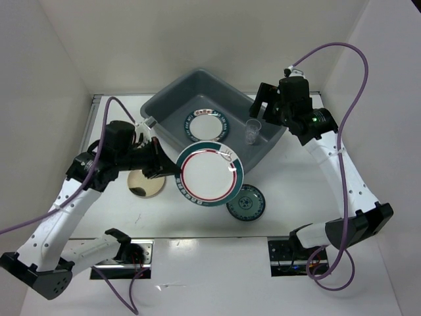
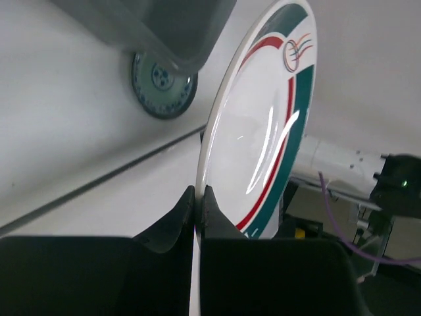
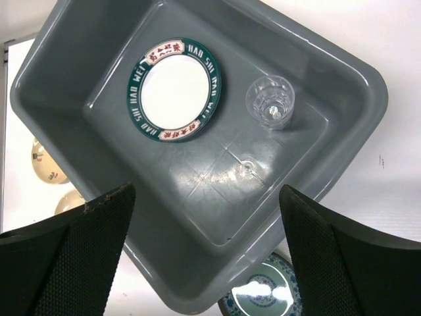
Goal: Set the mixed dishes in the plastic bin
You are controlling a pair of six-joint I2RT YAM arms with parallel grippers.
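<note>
The plastic bin [image 1: 172, 99] is my first worry: its near corner lies just under the red-and-green-rimmed plate [image 1: 210, 174], and if I carry the plate in low, I judge its edge could knock the rolled rim and jar loose; my left fingers [image 2: 205, 204] are clamped together on only a thin bit of that plate's rim, with the whole broad disc hanging tilted beyond them, so it could well pivot or slip out; let go from too high, it could land on the dark-rimmed plate [image 3: 176, 89] and chip both, or slide across and tip the clear cup [image 3: 270, 100]; my right fingers [image 1: 262, 108] hang over the far side of the bin, spread wide apart with nothing between them, so both arms may crowd the same opening if I bring the plate in before the right one clears.

The bin is the only container that holds anything: the dark-rimmed plate lies flat on its floor toward the left, and the clear cup stands upright near the far right wall, apart from the plate; the cup looks empty; outside on the tabletop [image 1: 296, 197], a gold-cream plate [image 1: 146, 184] lies left of the bin and the teal plate [image 1: 246, 202] lies just beside its near corner.
</note>
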